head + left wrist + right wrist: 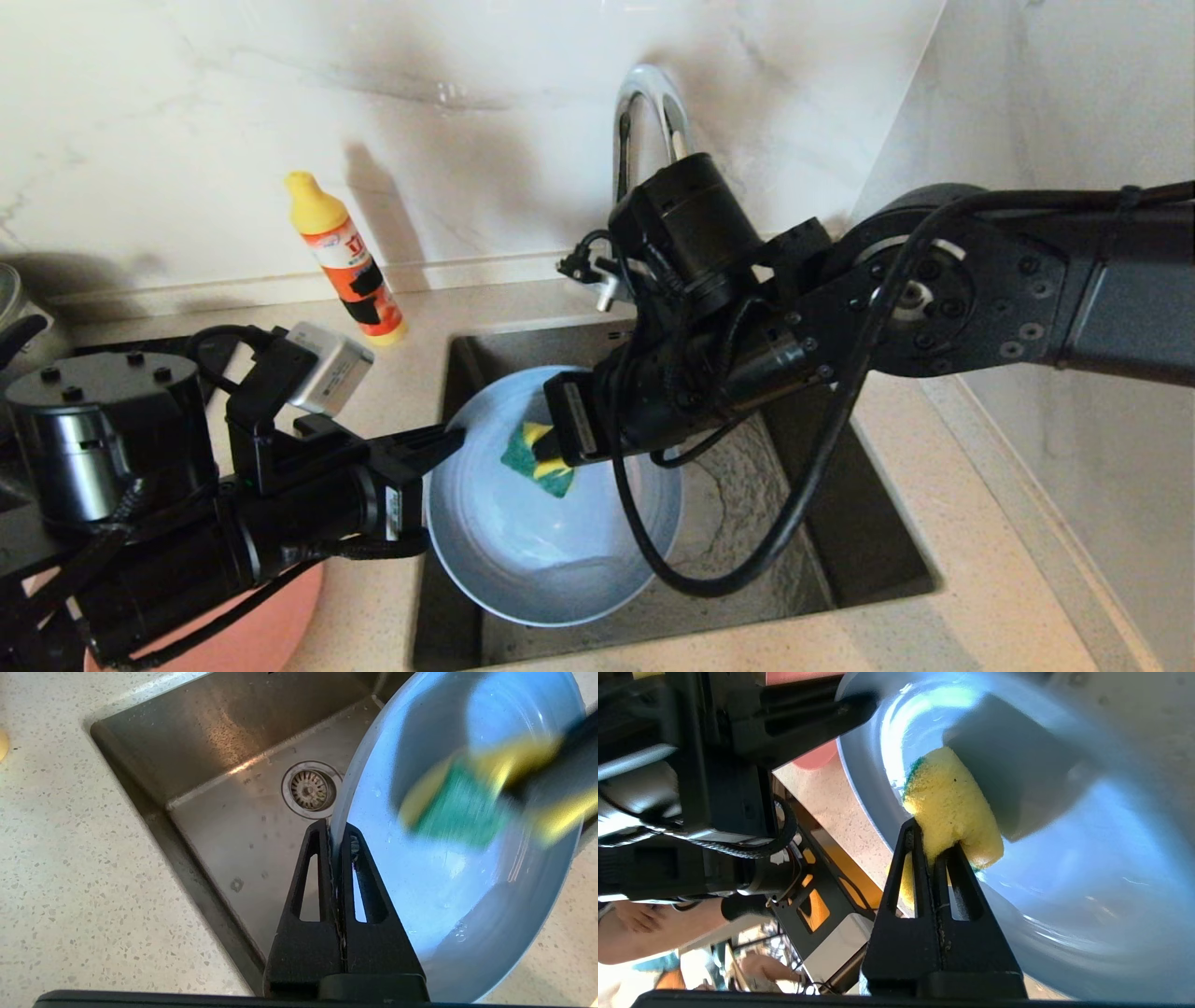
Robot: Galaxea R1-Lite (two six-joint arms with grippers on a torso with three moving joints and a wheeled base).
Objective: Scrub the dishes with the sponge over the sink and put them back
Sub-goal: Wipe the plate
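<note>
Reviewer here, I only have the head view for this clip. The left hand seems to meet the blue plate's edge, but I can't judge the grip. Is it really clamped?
Observer: Yes. In the left wrist view the left hand is shut on the rim of the grey-blue plate, one finger on each face.
Operator: Is the plate over the basin?
Observer: Yes, tilted up on edge; the sink and its strainer drain show below, on the plate's back side.
Operator: And the sponge grip?
Observer: The right wrist view shows the right hand pinching the sponge by its yellow foam, with the sponge against the plate's inner face.
</note>
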